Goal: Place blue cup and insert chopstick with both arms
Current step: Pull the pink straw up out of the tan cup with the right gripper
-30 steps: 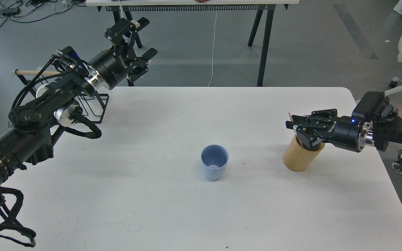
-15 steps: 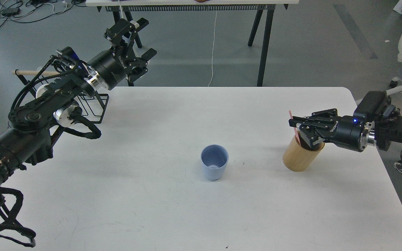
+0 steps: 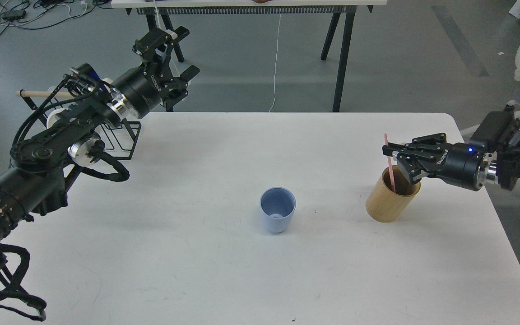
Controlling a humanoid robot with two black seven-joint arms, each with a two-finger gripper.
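White table fills most of the view, with its rounded far corner at the right and grey floor beyond. Lots of bare table lies all around the blue cup, which stands upright near the middle, well apart from both arms. To its right stands a tan bamboo holder, near the right edge of the table. A pink chopstick stands in it, poking up past its rim. The right gripper sits just above the holder's rim, beside the chopstick; its dark fingers bunch together and pinch the stick. The left gripper hangs past the far left edge of the table, its fingers spread wide and empty. A black wire rack sits partly hidden behind the left arm. Black table legs stand farther back.
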